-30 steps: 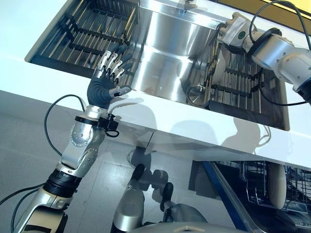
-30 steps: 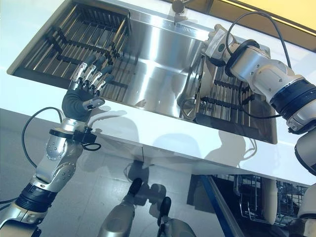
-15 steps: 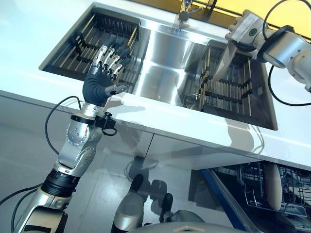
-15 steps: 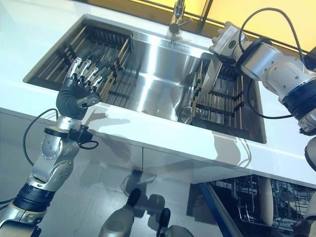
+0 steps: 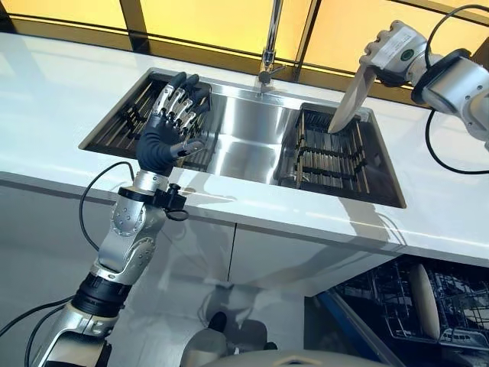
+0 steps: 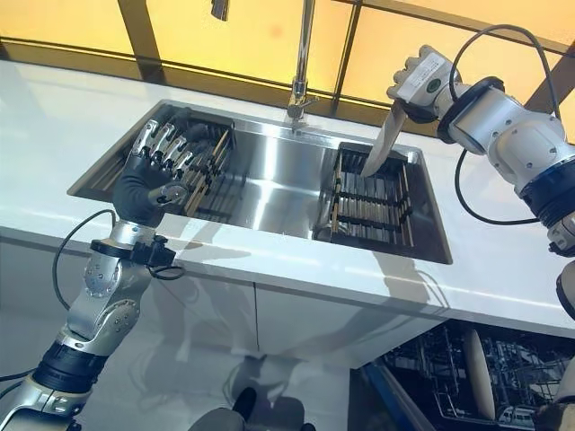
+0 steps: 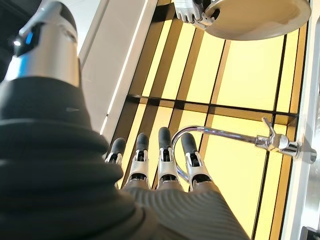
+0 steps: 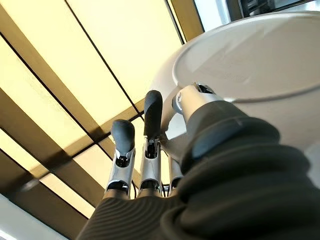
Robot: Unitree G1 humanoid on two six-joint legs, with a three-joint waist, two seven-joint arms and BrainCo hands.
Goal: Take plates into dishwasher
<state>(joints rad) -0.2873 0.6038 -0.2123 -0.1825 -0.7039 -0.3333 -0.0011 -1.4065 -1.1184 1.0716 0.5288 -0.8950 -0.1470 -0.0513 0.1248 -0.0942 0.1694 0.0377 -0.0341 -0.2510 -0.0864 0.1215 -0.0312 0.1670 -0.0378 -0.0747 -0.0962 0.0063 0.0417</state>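
Right hand (image 5: pixel 387 53) holds plate (image 5: pixel 349 105) edge-down — steeply tilted.

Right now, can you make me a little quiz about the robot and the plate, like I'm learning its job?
1. True or false: the plate is lying flat in the sink.
2. Which hand holds the plate?
A. right hand
B. left hand
C. neither
3. Fill in: a second plate stands on edge in the open ___ below the counter.

Key:
1. False. It is held above the rack at the sink's right end.
2. A. The left hand hovers open over the sink's left end.
3. dishwasher
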